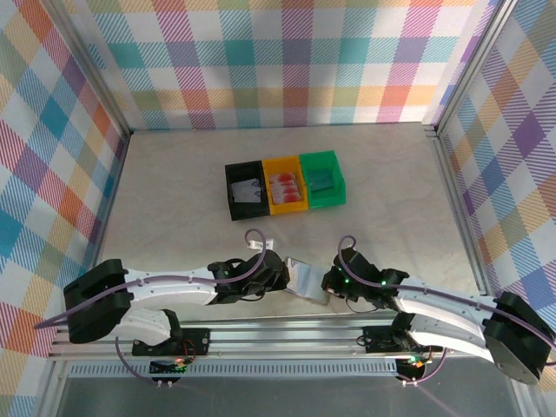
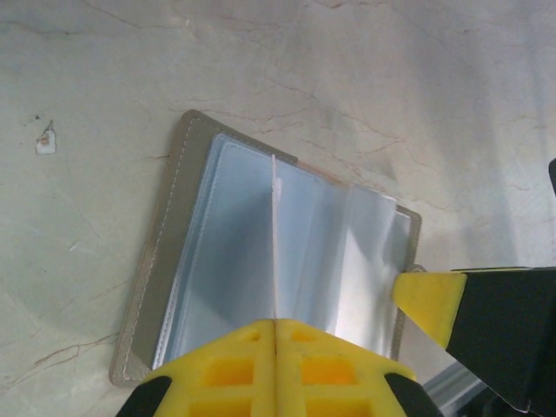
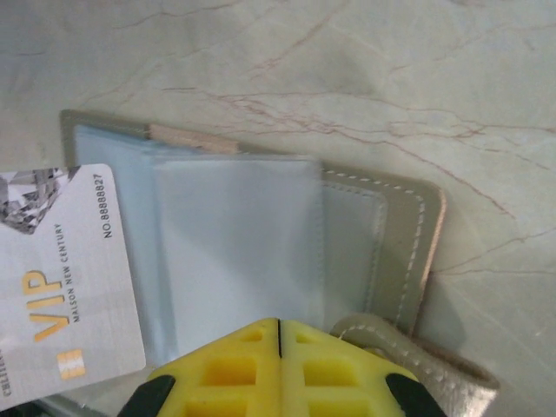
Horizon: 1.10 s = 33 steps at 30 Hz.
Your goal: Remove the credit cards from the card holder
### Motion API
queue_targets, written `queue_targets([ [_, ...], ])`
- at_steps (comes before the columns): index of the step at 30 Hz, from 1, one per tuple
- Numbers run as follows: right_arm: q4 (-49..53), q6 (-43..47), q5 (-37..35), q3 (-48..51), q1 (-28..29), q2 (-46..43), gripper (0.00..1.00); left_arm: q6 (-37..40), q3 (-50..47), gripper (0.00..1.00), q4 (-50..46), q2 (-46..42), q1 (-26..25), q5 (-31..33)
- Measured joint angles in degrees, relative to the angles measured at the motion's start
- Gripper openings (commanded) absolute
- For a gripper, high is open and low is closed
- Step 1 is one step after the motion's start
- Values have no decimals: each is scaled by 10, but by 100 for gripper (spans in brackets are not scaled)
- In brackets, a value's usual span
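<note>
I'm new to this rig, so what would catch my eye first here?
The card holder lies open at the table's near edge. The left pincer is shut on a white VIP card above its clear sleeves. Mid-table, black, yellow and green bins hold cards.

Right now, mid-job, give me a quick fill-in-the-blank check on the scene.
The card holder is ___, its clear sleeves showing. The pale card is printed ___ in gold letters. The bin at the right end of the row is ___.
Missing words: open; VIP; green.
</note>
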<state>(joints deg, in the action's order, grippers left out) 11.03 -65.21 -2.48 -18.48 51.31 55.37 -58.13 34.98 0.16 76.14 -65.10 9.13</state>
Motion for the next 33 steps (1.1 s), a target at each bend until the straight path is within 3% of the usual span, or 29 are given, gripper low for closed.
queue_targets([
  [6, 18, 43, 26, -27, -18, -27, 29, 8, 0, 0, 0, -31, 0, -1],
  [12, 12, 86, 72, -27, -36, -42, 40, 17, -4, 0, -3, -59, 2, -14],
  [19, -56, 137, 153, -5, -76, -90, 43, 45, -19, 0, -1, -113, 34, -74],
  [24, -54, 186, 188, -3, -101, -125, 43, 83, -18, 0, -14, -126, 73, -158],
  [28, -53, 226, 210, -3, -116, -150, 45, 132, -11, 0, -66, -129, 129, -243],
  [33, -59, 268, 249, -3, -120, -145, 50, 203, 41, 0, -158, -129, 151, -332],
])
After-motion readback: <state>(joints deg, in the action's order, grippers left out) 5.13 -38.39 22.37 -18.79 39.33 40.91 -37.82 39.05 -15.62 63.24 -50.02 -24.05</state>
